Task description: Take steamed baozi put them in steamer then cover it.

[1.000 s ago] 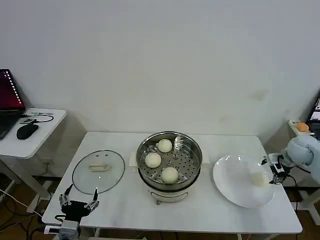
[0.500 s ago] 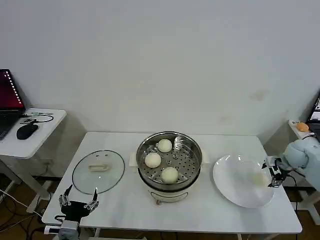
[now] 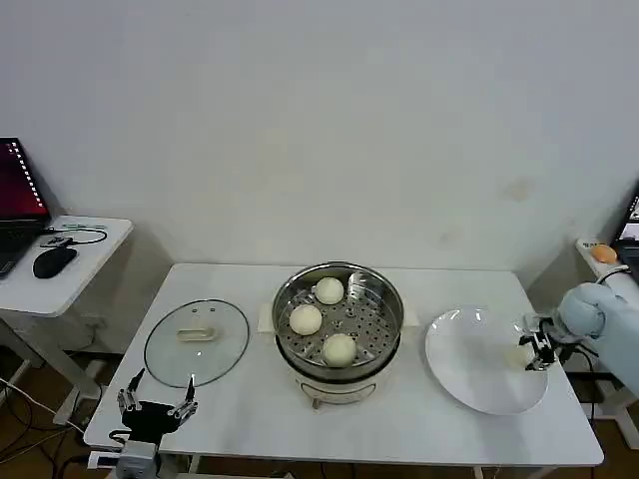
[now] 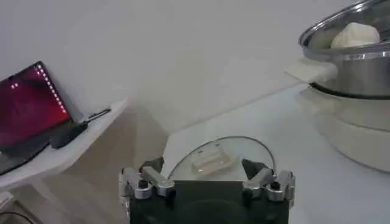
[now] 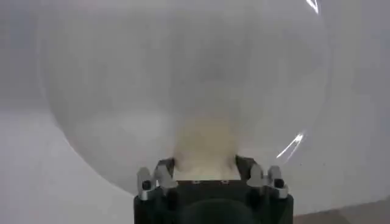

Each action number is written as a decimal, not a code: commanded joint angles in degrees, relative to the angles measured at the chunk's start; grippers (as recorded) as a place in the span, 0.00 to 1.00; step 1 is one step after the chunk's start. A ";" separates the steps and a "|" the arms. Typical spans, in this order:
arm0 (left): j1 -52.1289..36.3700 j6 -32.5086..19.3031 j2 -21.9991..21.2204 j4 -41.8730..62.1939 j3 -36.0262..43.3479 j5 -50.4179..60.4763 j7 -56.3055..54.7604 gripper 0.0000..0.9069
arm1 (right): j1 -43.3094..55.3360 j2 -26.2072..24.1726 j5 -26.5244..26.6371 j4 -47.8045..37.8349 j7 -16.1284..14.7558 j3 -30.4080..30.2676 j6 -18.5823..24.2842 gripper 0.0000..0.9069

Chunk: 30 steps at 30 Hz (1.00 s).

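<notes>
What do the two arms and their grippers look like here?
Right arm: smooth pale blue-grey shell, thin black cables at the wrist. Right gripper and left gripper: black bodies, silver metal knuckles with round screws, dark slender fingers. No markings visible.

3 baozi [image 3: 306,319] in uncovered steamer [image 3: 339,284], cover [image 3: 197,342] beside.

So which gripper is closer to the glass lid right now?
The left. The left gripper hovers open at the table's front-left corner, just in front of the glass lid. The right gripper is far across the table at the white plate, around the last baozi.
</notes>
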 commanded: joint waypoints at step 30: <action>-2.00 0.07 0.46 0.72 -0.23 0.04 0.08 1.00 | 52.48 16.56 40.91 28.59 10.10 -41.83 -19.87 0.67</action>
